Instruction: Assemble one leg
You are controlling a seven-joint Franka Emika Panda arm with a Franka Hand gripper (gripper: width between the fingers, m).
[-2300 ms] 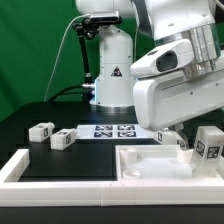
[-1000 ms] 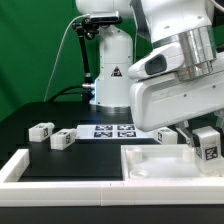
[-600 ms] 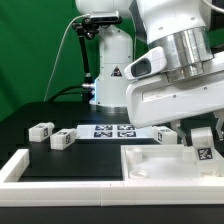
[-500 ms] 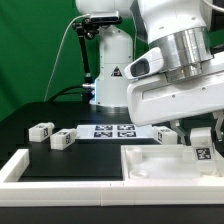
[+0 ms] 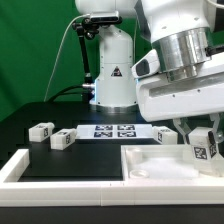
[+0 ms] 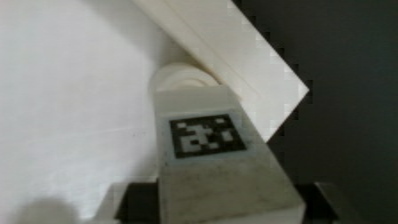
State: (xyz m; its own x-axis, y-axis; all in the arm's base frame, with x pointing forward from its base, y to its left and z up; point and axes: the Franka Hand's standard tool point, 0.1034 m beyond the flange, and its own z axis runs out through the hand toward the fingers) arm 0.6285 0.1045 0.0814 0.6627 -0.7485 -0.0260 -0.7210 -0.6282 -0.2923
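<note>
My gripper is shut on a leg, a stubby white block with a black-and-white tag, and holds it upright over the near right corner of the large white recessed panel. In the wrist view the leg fills the middle between my dark fingers, its rounded tip at the panel's corner. Two more legs lie on the black table at the exterior view's left. Another leg lies behind the panel, in full view beside my hand.
The marker board lies flat on the table in the middle. The robot's white base stands behind it. A raised white rim borders the table's front and left side.
My hand has turned the leg and carried it slightly toward the exterior view's left, closer over the panel's near right corner. The other legs have not moved.
</note>
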